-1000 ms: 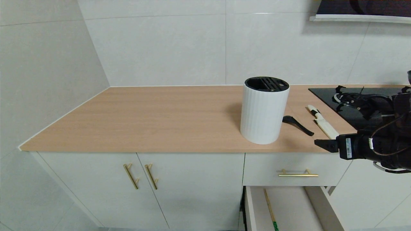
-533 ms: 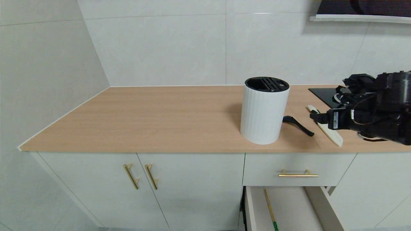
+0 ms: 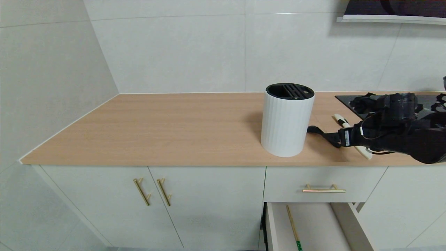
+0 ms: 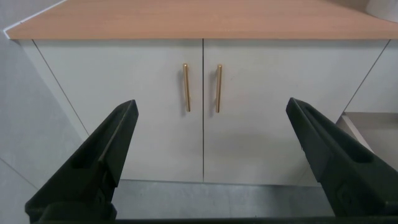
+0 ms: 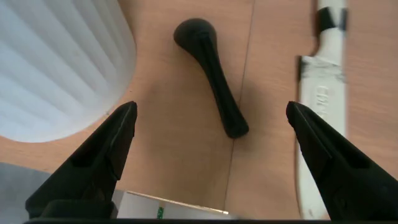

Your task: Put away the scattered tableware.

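Wooden tabletop (image 3: 174, 129) carries a white ribbed holder (image 3: 286, 122) with a black slotted top, standing upright. Below it, a drawer (image 3: 320, 223) stands open with one chopstick (image 3: 292, 225) inside. Left tool (image 4: 211, 162) is spread wide, holding nothing, facing the cabinet doors (image 4: 202, 106). Right tool (image 5: 211, 168) is spread wide, holding nothing, above the black spoon (image 5: 211, 74), which lies flat on the tabletop just beside the holder. A white knife (image 5: 323, 124) lies near the spoon, apart from it
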`<state>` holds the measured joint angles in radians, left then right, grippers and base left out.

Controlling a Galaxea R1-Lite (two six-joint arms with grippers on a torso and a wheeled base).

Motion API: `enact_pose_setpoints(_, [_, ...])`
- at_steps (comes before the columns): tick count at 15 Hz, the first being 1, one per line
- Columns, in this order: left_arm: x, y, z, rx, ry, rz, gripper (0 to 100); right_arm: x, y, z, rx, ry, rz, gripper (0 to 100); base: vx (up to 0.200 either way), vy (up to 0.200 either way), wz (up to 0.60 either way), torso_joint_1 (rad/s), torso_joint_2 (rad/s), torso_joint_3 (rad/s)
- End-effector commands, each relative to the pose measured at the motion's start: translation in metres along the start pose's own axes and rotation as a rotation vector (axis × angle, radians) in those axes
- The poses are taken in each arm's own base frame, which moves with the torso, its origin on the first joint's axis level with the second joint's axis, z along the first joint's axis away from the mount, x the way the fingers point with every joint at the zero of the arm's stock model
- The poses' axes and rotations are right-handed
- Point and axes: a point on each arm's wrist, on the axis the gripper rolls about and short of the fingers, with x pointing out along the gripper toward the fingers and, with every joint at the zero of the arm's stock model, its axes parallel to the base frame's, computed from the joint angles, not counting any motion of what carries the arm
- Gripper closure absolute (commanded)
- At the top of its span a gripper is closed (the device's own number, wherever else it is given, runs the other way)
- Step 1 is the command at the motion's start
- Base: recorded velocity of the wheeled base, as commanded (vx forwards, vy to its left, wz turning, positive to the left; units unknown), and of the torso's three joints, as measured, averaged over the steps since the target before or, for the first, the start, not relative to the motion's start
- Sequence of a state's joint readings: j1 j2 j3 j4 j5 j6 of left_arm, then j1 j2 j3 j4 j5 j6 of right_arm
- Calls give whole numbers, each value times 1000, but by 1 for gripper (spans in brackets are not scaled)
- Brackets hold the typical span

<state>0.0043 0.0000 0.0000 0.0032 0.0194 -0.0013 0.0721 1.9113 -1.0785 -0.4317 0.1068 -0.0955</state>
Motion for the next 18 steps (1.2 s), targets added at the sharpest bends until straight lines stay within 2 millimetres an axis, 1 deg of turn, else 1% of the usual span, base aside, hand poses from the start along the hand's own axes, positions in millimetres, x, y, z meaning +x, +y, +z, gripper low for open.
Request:
enact_pose_setpoints(1, [0, 0, 0, 0, 0, 1, 0, 15, -9, -14, 7, 26, 36, 0, 0, 0, 0, 0, 0, 0])
enact_pose_setpoints(2, [0, 0, 0, 0, 0, 1, 0, 19, -17, -16, 14, 2, 65, 0, 0, 0, 0, 0, 0, 0])
enact_pose_setpoints(3, [0, 0, 0, 0, 0, 1, 0, 23, -20, -18, 16, -8, 81, 0, 0, 0, 0, 0, 0, 0])
enact_pose_setpoints(4, [0, 0, 0, 0, 0, 1, 0, 24, -21, -19, 15, -15, 82, 0, 0, 0, 0, 0, 0, 0])
enact_pose_setpoints(8, [0, 0, 0, 0, 0, 1, 0, 44, -24, -29, 5, -75, 73, 0, 0, 0, 0, 0, 0, 0])
enact_pose_setpoints(11, [0, 0, 0, 0, 0, 1, 0, 54, -25, -35, 3, -84, 69, 0, 0, 0, 0, 0, 0, 0])
enact_pose_setpoints(18, [0, 0, 0, 0, 0, 1, 0, 65, -26, -43, 5, -76, 62, 0, 0, 0, 0, 0, 0, 0])
